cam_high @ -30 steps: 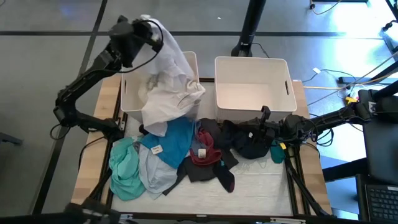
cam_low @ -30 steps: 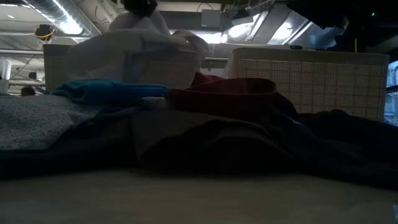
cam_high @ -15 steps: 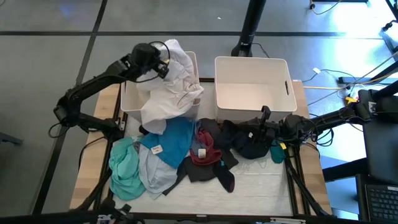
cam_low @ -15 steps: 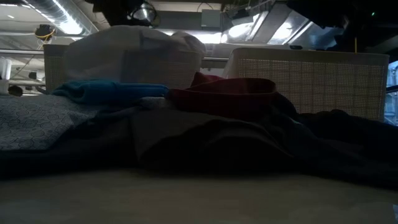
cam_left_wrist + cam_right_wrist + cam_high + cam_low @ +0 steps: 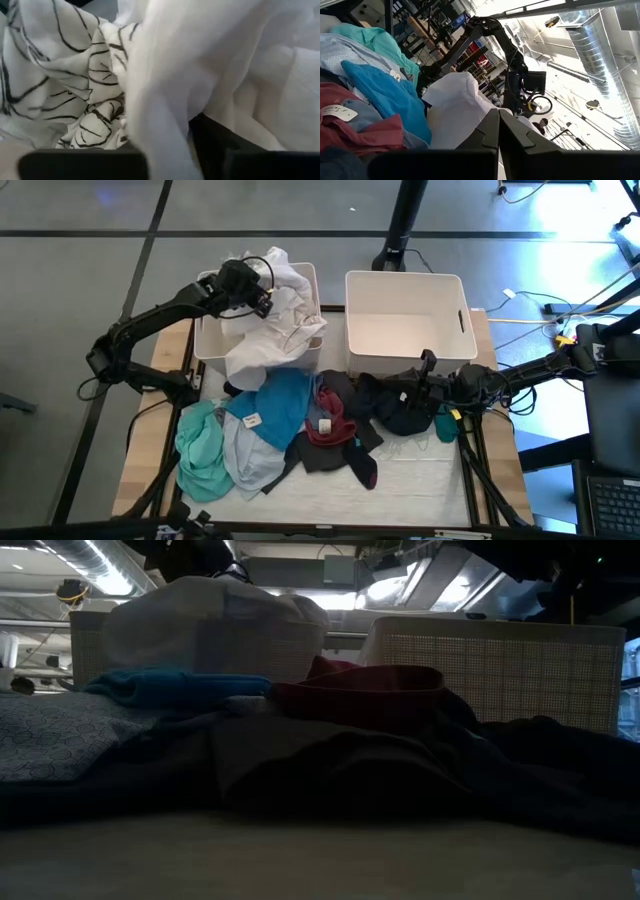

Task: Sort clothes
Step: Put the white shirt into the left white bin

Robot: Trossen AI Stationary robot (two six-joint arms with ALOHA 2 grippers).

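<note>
Laundry crowds the table [image 5: 420,480]: a white garment [image 5: 275,320] lies heaped in the left bin [image 5: 208,340], spilling over its front rim onto the pile below. The left gripper [image 5: 262,292] hangs over that bin against the white cloth; whether its fingers grip the fabric or have let go cannot be told. In its wrist view, plain white folds lie beside a black-lined patterned white piece [image 5: 75,75]. In front of the bins lie a blue garment [image 5: 280,405], a teal one [image 5: 200,450], a grey-blue one [image 5: 245,460], a dark red one [image 5: 325,420] and black clothes [image 5: 390,405]. The right bin [image 5: 462,320] stands beside the left. The right gripper [image 5: 425,370], fingers pressed together and empty, is held above the black clothes.
</note>
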